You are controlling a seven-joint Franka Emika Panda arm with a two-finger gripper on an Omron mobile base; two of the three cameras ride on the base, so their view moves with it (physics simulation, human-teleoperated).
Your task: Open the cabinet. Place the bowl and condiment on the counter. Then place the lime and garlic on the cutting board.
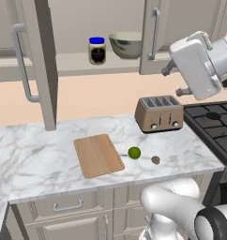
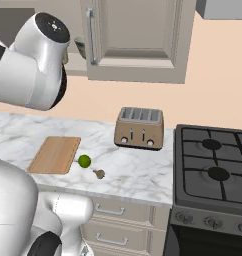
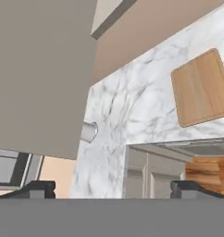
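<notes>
Cabinet (image 1: 38,70) doors swung open; condiment (image 1: 97,50) and bowl (image 1: 126,44) sit side by side on its shelf, apart. Gripper (image 3: 113,187) spread wide, grasping nothing, raised by the right door (image 1: 155,35), well above the tabletop (image 1: 54,164). Cutting board (image 1: 98,155) lies flat and bare; lime (image 1: 134,152) just beside its right edge, garlic (image 1: 155,160) a little further right. Toaster (image 1: 159,114) behind them, stove (image 1: 214,122) to the right.

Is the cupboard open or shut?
Open: the cabinet doors are swung out, so the condiment and bowl show on its shelf.
</notes>
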